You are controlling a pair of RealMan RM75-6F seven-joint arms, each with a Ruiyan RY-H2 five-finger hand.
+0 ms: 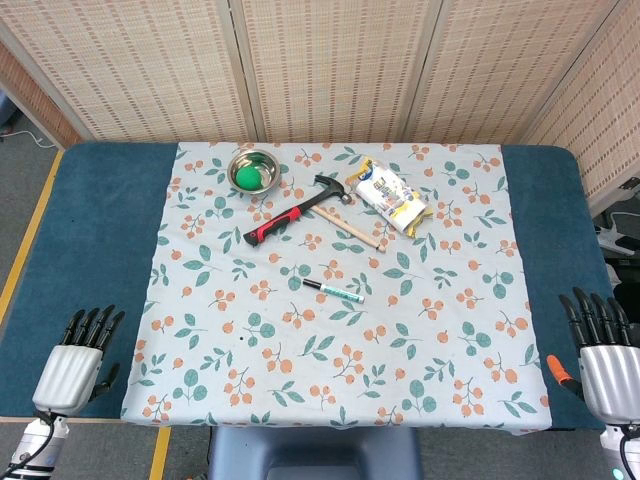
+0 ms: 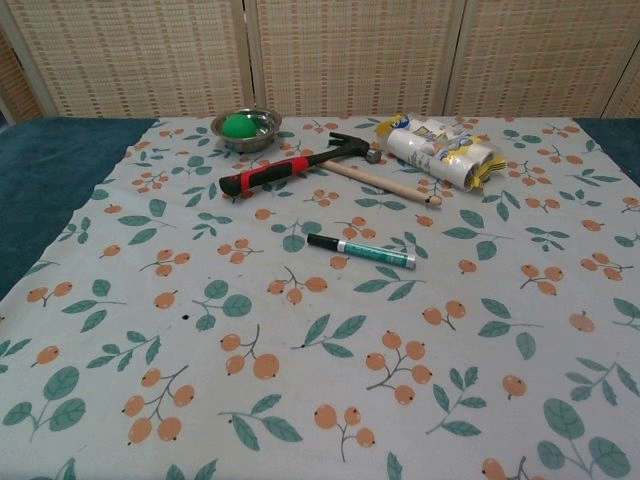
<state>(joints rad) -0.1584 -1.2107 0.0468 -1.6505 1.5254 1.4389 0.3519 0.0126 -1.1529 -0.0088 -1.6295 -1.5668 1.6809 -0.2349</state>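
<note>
- Left hand (image 1: 78, 358) hovers at the near left corner of the table (image 1: 95, 230), over the blue part. Its fingers are straight and a little apart, and it holds nothing.
- Right hand (image 1: 603, 350) hovers at the near right corner, just past the edge of the cloth (image 1: 330, 360). Its fingers are apart too, and it holds nothing.
- Both hands show only in the head view.
- The pen (image 1: 333, 290) is the closest thing to the near edge of the cloth. It lies flat in the middle of the cloth, well apart from both hands.
- A hammer (image 1: 297, 210) with a red and black grip lies farther back.
- A wood stick (image 1: 353, 230) lies just beside the hammer's head.
- A bag (image 1: 392, 196) lies to the right of the hammer.
- A metal bowl (image 1: 254, 167) stands at the back left with a green ball (image 1: 247, 177) in it.
</note>
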